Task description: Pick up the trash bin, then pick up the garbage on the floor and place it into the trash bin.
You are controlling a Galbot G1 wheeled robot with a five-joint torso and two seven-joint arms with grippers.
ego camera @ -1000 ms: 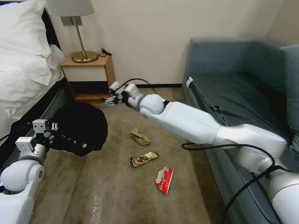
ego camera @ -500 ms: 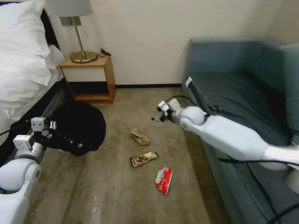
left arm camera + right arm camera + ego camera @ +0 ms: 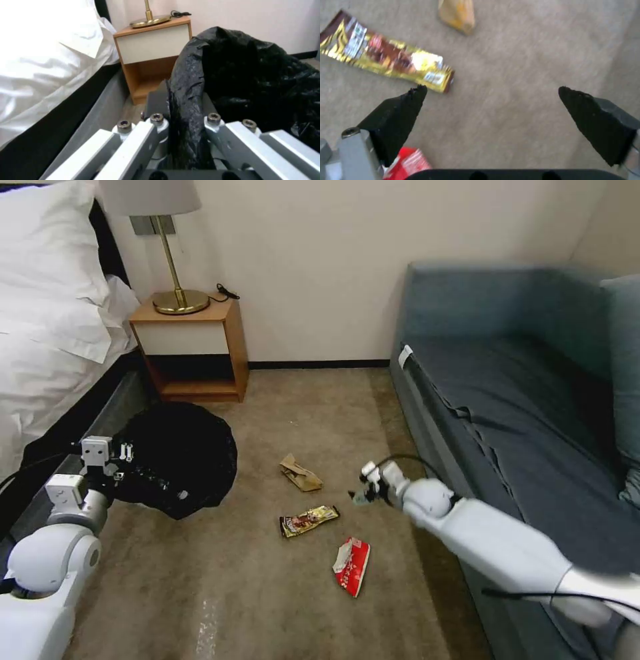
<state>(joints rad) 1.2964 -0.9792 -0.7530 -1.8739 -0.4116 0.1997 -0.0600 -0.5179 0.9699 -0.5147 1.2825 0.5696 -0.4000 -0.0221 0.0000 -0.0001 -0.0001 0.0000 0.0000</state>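
The trash bin (image 3: pixel 177 457), draped in a crinkly black bag, hangs tilted above the carpet at the left. My left gripper (image 3: pixel 123 465) is shut on its rim, and the bag (image 3: pixel 186 105) is pinched between the fingers. Three pieces of garbage lie on the floor: a tan paper bag (image 3: pixel 300 473), a brown-gold wrapper (image 3: pixel 309 520) and a red-and-white wrapper (image 3: pixel 351 565). My right gripper (image 3: pixel 360 493) hovers low and open, just right of the brown-gold wrapper (image 3: pixel 386 52). The tan bag (image 3: pixel 458 12) lies beyond it and the red wrapper (image 3: pixel 406 162) is close under one finger (image 3: pixel 396 112).
A wooden nightstand (image 3: pixel 193 347) with a brass lamp (image 3: pixel 177 293) stands against the back wall. The bed (image 3: pixel 47 313) runs along the left and a blue-grey sofa (image 3: pixel 520 380) along the right. Bare carpet (image 3: pixel 233 593) lies in front.
My right arm swung from above the bin to the right and down toward the floor beside the wrappers. The left gripper still holds the bin, which shifted slightly.
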